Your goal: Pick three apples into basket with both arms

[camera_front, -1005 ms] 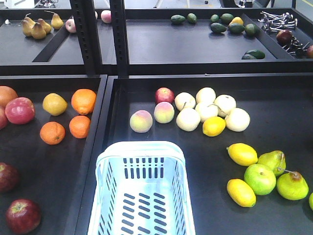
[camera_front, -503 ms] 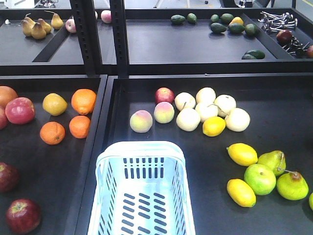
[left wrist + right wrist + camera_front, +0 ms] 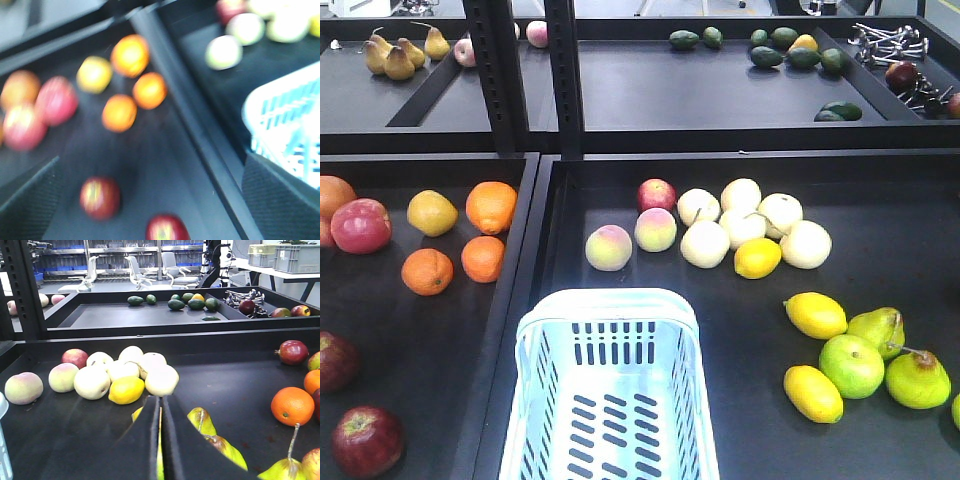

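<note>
As seen from the front, two dark apples (image 3: 365, 441) lie on the near part of the left tray (image 3: 440, 340), apart from each other and touched by nothing; a third I cannot identify with certainty. Beyond them in the same tray sit three oranges (image 3: 483, 258), a yellow fruit (image 3: 432, 212) and a pinker apple (image 3: 360, 225). Across the divider (image 3: 515, 290), the basket (image 3: 608, 300) stands upright at the near left of the right tray (image 3: 740, 300), just beside that divider, with its slotted floor in plain sight. Farther back in that tray are two peaches (image 3: 609, 248) and a cluster of pale fruits (image 3: 740, 225); to the right lie lemons (image 3: 815, 315) and green fruit (image 3: 852, 365). My left gripper (image 3: 150, 165) hangs above the left tray with its fingers (image 3: 25, 200) spread wide and nothing held between them. Its view is blurred, yet it shows both apples below and the basket's corner at the right. My right gripper (image 3: 160, 407) is pressed together to a thin slit and grips nothing. It sits low over the right tray, pointed toward the pale fruits and one lemon.
</note>
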`<state>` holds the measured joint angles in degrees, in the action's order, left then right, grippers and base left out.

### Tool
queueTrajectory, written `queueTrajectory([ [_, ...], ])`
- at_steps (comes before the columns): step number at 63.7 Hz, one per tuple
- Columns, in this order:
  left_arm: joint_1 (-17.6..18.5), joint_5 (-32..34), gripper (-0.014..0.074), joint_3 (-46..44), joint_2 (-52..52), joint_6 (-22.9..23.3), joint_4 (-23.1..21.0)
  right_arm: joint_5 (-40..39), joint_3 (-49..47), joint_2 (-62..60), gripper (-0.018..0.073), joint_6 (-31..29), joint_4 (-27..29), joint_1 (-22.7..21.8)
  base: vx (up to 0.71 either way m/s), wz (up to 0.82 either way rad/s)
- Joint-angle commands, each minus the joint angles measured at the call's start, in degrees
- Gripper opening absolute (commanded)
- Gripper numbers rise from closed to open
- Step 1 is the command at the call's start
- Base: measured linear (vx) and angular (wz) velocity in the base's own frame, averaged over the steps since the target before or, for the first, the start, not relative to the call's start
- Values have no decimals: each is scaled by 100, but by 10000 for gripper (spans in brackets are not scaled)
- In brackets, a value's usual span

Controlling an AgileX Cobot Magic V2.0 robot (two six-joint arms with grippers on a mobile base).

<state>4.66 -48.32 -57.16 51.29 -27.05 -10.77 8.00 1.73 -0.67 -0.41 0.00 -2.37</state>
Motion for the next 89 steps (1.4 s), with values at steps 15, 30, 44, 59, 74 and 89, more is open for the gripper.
queueTrajectory([
  [15, 823, -181, 627, -972, 1257, -2074, -899, -446, 67, -78, -8, -8, 0, -30, 0, 0],
  [30, 2132, -195, 611, -1507, 2169, -2326, -260, -446, 67, -78, -8, -8, 0, -30, 0, 0],
  [44, 3117, -25, 608, -1750, 3055, -2321, 449, -446, 67, -78, -8, -8, 0, -30, 0, 0],
  [59, 3582, 117, 606, -2083, 3955, -2306, 914, -446, 67, -78, -8, -8, 0, -30, 0, 0],
  [74, 3594, 154, 601, -2431, 4659, -2306, 1184, -446, 67, -78, -8, -8, 0, -30, 0, 0],
  [89, 3594, 156, 498, -2496, 4921, -2306, 1315, -446, 67, -78, -8, -8, 0, -30, 0, 0],
])
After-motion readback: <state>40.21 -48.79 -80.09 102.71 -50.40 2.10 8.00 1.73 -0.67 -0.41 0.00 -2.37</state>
